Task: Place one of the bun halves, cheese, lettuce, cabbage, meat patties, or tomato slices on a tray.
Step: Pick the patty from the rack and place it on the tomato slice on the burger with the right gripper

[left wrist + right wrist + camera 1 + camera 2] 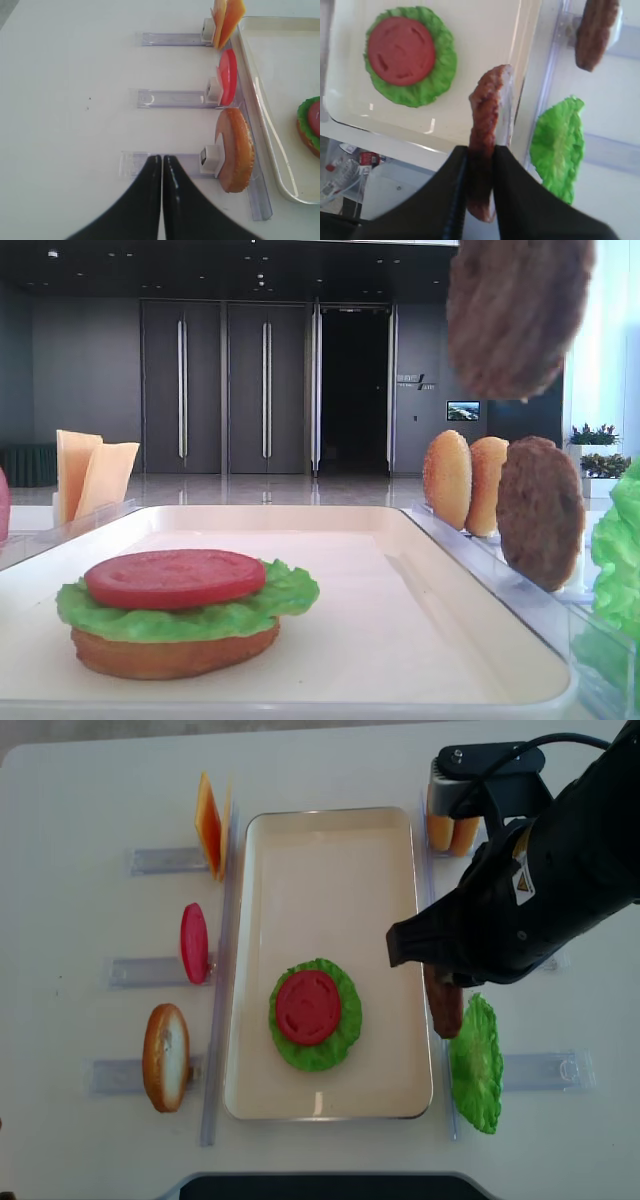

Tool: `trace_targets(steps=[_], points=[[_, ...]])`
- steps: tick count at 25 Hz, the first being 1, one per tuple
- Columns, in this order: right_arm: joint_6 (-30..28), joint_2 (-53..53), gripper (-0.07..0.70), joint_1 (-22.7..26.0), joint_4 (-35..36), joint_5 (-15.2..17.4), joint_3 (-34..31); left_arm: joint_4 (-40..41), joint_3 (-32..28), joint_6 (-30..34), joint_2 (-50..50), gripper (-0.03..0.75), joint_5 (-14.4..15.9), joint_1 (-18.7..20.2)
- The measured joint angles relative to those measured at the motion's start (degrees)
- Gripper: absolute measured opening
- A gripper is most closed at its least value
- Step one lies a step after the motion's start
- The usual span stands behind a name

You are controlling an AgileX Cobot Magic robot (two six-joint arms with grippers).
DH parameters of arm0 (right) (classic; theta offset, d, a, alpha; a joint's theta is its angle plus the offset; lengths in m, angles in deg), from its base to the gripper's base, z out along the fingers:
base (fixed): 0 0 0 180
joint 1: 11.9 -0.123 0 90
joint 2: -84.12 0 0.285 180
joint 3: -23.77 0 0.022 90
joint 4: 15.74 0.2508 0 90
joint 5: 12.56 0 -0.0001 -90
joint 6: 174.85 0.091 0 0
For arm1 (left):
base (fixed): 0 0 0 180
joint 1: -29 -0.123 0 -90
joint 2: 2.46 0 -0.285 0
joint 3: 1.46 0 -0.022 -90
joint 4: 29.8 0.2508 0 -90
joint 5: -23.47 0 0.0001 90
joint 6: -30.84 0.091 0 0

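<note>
My right gripper (480,150) is shut on a dark brown meat patty (487,120), held on edge in the air above the right rim of the cream tray (485,35). From overhead the held patty (443,1005) shows just below the black right arm (530,870). On the tray (330,850) lies a stack: a bun half (170,655) at the bottom, lettuce (330,1055) on it, and a tomato slice (308,1007) on top. My left gripper (161,159) is shut and empty, over the table left of a bun half (237,150) in its holder.
Clear holders line both sides of the tray. On the left stand cheese (208,825), a tomato slice (193,942) and a bun half (165,1057). On the right stand bun halves (447,832), another patty (540,510) and a lettuce leaf (477,1065).
</note>
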Motion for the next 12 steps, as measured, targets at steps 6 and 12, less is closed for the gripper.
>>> trace_targets(steps=[6, 12], points=[[-7.32, 1.90, 0.142, 4.45, 7.28, -5.86, 0.00, 0.00, 0.00, 0.00, 0.00, -0.001, 0.00, 0.00], [-24.93, 6.68, 0.142, 14.05, 25.75, -9.40, -0.19, 0.00, 0.00, 0.00, 0.00, -0.001, 0.00, 0.00]])
